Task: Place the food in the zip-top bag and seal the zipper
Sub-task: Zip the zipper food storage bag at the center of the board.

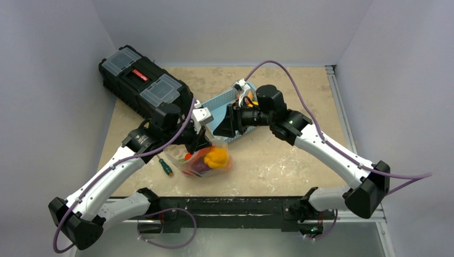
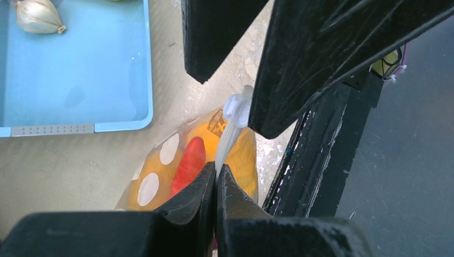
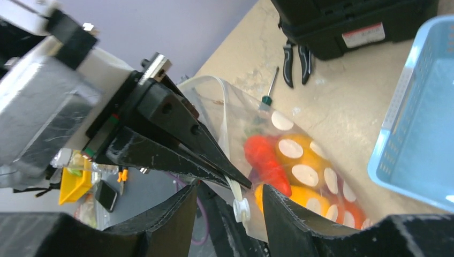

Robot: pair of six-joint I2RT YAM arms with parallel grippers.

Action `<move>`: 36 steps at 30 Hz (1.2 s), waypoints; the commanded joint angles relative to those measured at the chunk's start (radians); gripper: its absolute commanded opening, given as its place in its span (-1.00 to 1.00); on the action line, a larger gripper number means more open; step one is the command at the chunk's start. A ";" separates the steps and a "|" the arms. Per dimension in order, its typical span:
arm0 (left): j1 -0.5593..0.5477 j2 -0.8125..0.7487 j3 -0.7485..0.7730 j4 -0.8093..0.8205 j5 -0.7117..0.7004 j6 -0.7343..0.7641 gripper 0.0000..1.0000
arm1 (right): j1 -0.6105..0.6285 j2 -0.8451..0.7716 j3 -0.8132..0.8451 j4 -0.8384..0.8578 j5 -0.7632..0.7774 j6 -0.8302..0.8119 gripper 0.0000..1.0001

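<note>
Top view: bag (image 1: 206, 160) sits at about 7 o'clock from table centre, on the tabletop and between the two grippers. Food (image 1: 217, 157) is inside it: orange spotted pieces, a red one, something purple low down.

Basket (image 1: 219, 104) is at 12 o'clock from the bag, screwdriver (image 1: 165, 166) at 9 o'clock, toolbox (image 1: 142, 80) at 10 o'clock. A garlic bulb (image 2: 37, 16) lies in the basket; I cannot tell whether it counts as food to load.

Left gripper (image 2: 217, 170): jaws together, pinching the zipper (image 2: 227, 142) at one end and holding the mouth edge up.

Right gripper (image 3: 227, 190): jaws apart, straddling the white slider tab (image 3: 241, 209). No contact is visible on either side.

Handling, my judgement:
- The film is soft, crinkly and likely slippery. It will fold rather than resist.
- The contents look light but loose, so the load can shift and sag.
- Only the closure strip and the hard tab give firm purchase. Take the tab squarely, then draw it along the strip away from the left pinch.

Risk: film bunching into the track, or the small tab slipping out.
</note>
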 commanded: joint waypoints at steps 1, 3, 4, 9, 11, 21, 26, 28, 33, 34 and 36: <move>-0.005 -0.014 0.000 0.053 -0.019 0.022 -1.00 | -0.003 0.027 0.089 -0.167 0.018 0.016 -0.05; -0.005 -0.014 -0.001 0.054 -0.018 0.023 -1.00 | -0.004 0.032 0.096 -0.189 0.019 -0.002 -0.07; -0.006 -0.015 0.000 0.056 -0.018 0.024 -1.00 | -0.003 0.032 0.103 -0.202 0.027 -0.013 -0.08; -0.005 -0.013 0.001 0.059 -0.015 0.027 -1.00 | -0.003 0.045 0.123 -0.221 0.031 -0.041 -0.18; -0.005 -0.011 0.001 0.060 -0.015 0.026 -1.00 | -0.003 0.055 0.129 -0.224 0.034 -0.066 -0.27; -0.005 -0.010 0.004 0.062 0.000 0.025 -1.00 | -0.002 0.065 0.126 -0.192 0.004 -0.076 -0.52; -0.005 -0.008 0.005 0.064 0.013 0.025 -1.00 | 0.005 0.071 0.125 -0.193 0.001 -0.088 -0.59; -0.006 -0.004 0.007 0.065 0.018 0.025 -1.00 | 0.012 0.077 0.131 -0.194 -0.003 -0.094 -0.64; -0.005 0.005 0.013 0.060 0.039 0.025 -1.00 | 0.033 0.086 0.148 -0.198 0.000 -0.113 -0.79; -0.005 0.008 0.015 0.058 0.041 0.026 -1.00 | 0.037 0.087 0.151 -0.199 -0.001 -0.118 -0.79; -0.005 0.010 0.018 0.055 0.043 0.028 -1.00 | 0.045 0.094 0.160 -0.211 0.005 -0.134 -0.80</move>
